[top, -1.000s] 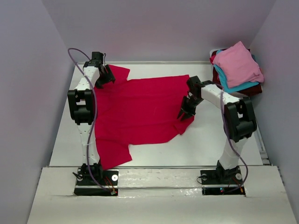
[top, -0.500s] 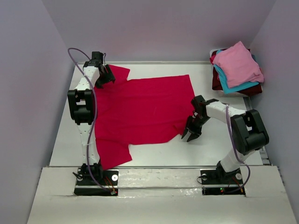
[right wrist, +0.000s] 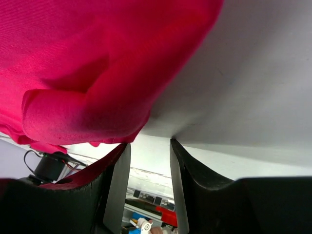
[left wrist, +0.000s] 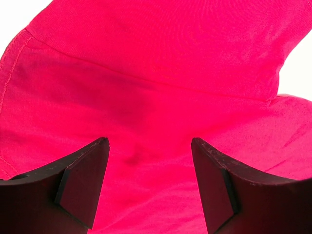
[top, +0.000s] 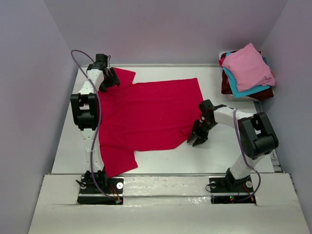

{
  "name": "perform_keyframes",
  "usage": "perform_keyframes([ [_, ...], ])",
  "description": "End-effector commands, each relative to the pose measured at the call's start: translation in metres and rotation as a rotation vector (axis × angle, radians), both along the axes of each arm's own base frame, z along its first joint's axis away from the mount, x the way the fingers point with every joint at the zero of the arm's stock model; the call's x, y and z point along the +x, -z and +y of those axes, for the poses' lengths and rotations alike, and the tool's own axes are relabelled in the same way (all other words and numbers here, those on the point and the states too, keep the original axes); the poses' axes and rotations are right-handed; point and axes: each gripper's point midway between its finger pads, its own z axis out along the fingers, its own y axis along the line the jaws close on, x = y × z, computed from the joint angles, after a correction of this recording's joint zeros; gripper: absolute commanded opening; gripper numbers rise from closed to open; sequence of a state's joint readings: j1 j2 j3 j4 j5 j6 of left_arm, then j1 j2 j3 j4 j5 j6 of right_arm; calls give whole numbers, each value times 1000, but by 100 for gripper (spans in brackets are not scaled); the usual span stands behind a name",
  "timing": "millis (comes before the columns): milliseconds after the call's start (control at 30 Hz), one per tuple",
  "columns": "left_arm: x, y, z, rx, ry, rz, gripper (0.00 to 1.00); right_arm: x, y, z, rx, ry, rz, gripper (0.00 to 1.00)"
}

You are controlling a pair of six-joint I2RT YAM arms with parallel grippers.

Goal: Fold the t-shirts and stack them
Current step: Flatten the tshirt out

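Release just made: R gripper [top: 196,140] has quit red t-shirt's [top: 146,117] right hem for its near-right corner, jaws part-open & empty, L gripper [top: 112,81] wide over far sleeve, shirt flat on table [top: 219,156], so regrasp prob. next.

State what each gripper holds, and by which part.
Nothing. The left gripper hangs open over the red t-shirt; the right gripper is open beside its corner.

Overhead, close wrists — t-shirt [top: 146,117] shared
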State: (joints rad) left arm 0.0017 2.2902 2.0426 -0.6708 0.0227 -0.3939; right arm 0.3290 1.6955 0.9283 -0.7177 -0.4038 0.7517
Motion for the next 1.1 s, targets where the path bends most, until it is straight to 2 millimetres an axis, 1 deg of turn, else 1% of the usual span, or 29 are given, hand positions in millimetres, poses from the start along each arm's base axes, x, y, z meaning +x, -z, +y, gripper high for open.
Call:
perform_keyframes([
  [0,3,-29,4,19,5,-57,79,18,0,7,10,5,-55,44],
  [367,2,-20,4,19,11,-39,79,40,-8,12,10,26,-100,44],
  [500,2,-19,4,20,10,-36,79,46,-7,11,-9,28,-106,44],
  [600,2,-20,4,20,10,-39,79,48,-4,12,-9,28,-103,44],
  [800,1,-16,4,19,12,-31,79,54,-4,12,-19,30,-110,43],
  [900,1,-16,4,18,13,-30,79,54,-2,10,-31,29,-108,35],
  [933,2,-17,4,18,13,-34,79,54,-1,10,-33,30,-109,29],
  [967,2,-17,4,18,13,-33,79,54,-1,10,-33,30,-107,26],
  [1067,2,-16,3,17,13,-31,79,56,-2,10,-39,32,-110,19],
])
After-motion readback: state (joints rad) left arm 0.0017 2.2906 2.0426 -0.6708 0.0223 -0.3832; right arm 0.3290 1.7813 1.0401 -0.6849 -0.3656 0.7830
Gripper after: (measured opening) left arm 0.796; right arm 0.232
